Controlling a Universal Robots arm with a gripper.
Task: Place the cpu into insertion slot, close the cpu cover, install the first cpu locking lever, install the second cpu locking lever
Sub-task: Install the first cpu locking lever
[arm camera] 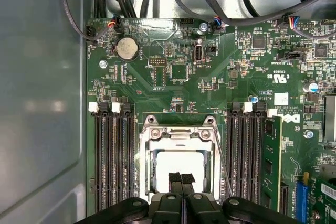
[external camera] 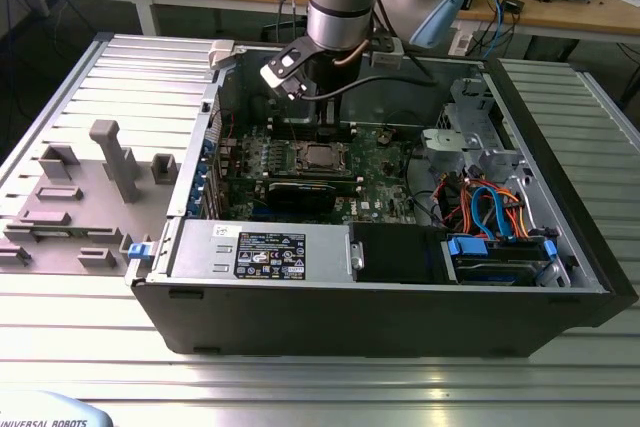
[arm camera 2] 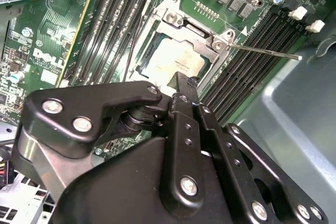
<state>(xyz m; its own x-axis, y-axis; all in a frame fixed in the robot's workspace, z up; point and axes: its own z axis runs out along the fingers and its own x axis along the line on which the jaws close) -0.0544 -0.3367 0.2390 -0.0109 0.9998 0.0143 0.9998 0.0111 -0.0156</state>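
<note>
cpu (arm camera: 178, 162) sits flat in the insertion slot (arm camera: 143, 166), metal top facing up at the end effector. It's near-square, so no real long axis; edges run parallel to the memory slots (arm camera: 113, 161). cpu cover (arm camera: 181, 134) looks laid flat over it, cut-out framing the top. End effector (arm camera: 181, 181) is closed, 2 fingertips pressed together, gripping nothing, tips over 1 edge of the cpu. 1 thin locking lever (arm camera 2: 262, 52) juts out across the memory slots, looks unlatched. My read: chip is light, rigid, fragile underneath, so edges only. Lever is springy wire; push near its free end.
</note>
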